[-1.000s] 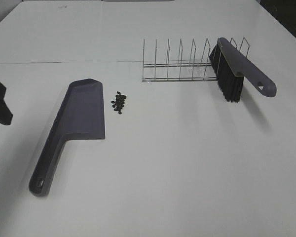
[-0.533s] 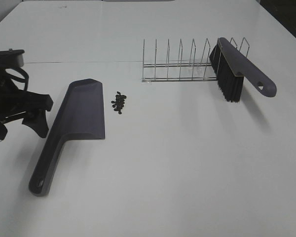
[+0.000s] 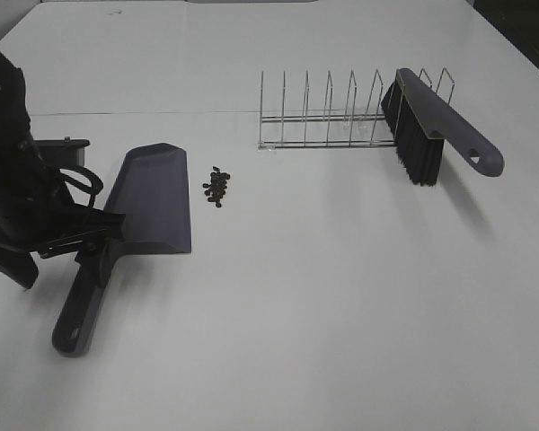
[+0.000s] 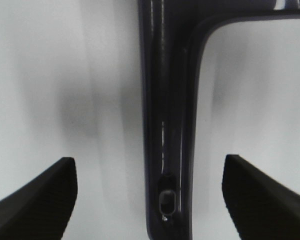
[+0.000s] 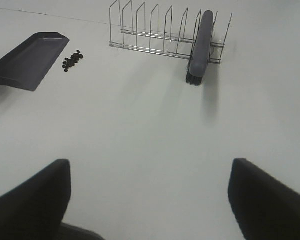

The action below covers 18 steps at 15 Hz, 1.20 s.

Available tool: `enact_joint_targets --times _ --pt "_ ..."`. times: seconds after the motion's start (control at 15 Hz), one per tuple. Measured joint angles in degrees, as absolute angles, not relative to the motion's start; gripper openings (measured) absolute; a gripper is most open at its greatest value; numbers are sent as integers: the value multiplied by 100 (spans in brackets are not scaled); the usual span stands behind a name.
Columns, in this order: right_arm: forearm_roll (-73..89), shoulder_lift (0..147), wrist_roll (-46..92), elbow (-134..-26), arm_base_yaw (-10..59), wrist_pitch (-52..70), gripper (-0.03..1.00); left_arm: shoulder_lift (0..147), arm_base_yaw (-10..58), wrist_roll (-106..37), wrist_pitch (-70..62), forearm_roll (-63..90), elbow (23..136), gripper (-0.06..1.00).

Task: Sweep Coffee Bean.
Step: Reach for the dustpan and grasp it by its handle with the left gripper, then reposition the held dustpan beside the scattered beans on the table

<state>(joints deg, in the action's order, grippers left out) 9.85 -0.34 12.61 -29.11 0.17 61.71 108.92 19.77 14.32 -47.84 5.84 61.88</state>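
Note:
The coffee beans [image 3: 217,187] lie in a small dark cluster on the white table, just right of the grey dustpan [image 3: 151,202]. They also show in the right wrist view [image 5: 72,61], next to the dustpan [image 5: 30,60]. My left gripper [image 3: 54,256] is open above the dustpan's handle. In the left wrist view the handle [image 4: 165,125] runs between its spread fingers [image 4: 35,200], untouched. The grey brush with black bristles [image 3: 431,126] leans in the wire rack [image 3: 323,117]. My right gripper [image 5: 150,200] is open and empty, well short of the brush [image 5: 202,42].
The wire rack [image 5: 160,35] stands at the back of the table with several empty slots left of the brush. The dustpan handle's end has a hanging hole [image 4: 166,202]. White table [image 3: 341,296] stretches in front and to the right.
My left arm has come in from the left edge and moved right and forward, and now hovers over the dustpan handle. Dustpan, beans and brush have not moved.

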Motion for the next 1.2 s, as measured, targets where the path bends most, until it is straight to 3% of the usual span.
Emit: enact_joint_targets --times 0.73,0.87,1.0,1.2 --pt "985 -34 1261 -2911 17 6171 73 11608 2137 1467 -4091 355 6257 71" --pt "985 -34 1261 -2911 17 6171 73 11620 2149 1553 -4102 315 6285 56" --pt "985 -34 1255 -2911 17 6171 73 11625 2149 1633 -4102 292 6291 32" --pt "985 -34 1255 -2911 17 6171 73 11625 2154 1822 -4137 298 6291 32"
